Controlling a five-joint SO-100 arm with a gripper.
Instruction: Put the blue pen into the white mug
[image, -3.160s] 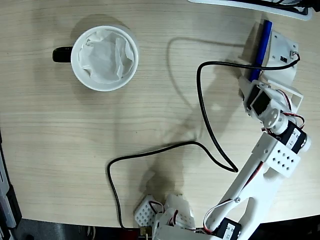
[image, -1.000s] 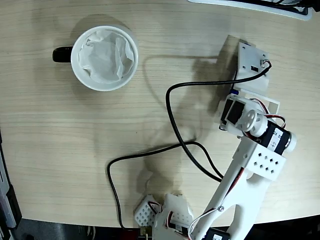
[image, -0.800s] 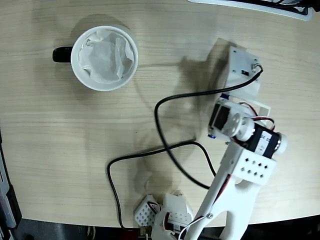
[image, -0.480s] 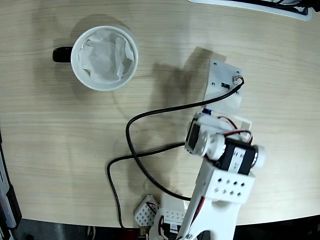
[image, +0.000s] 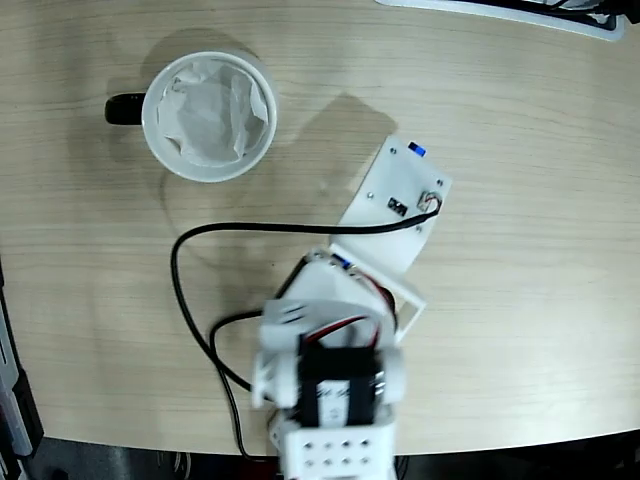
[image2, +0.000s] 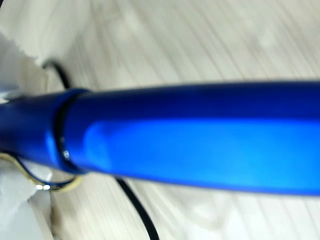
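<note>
Bench (image: 520, 330): pale wood-grain surface fills the fixed view, seen from straight above.
Arm (image: 325, 385): white printed arm with black motors rises from the bottom edge, nearest the camera, and reaches up and to the right.
Cable (image: 215, 240): thin black cable loops over the wood from the arm's base round to the white camera plate at the wrist.
Hand (image: 405, 175): hidden under the white camera plate in the fixed view, so its fingers cannot be seen; how wide it stands cannot be told from either view.
Blue pen (image2: 190, 137): in the wrist view the glossy blue barrel crosses the whole picture left to right, very close to the lens and blurred, with a gold-toned clip loop showing at its lower left. In the fixed view only a small blue tip (image: 416, 150) peeks out past the top edge of the plate, up off the wood.
White mug (image: 209, 116): stands upright at the upper left of the fixed view, well apart from the hand, black handle pointing left, crumpled white paper inside.
</note>
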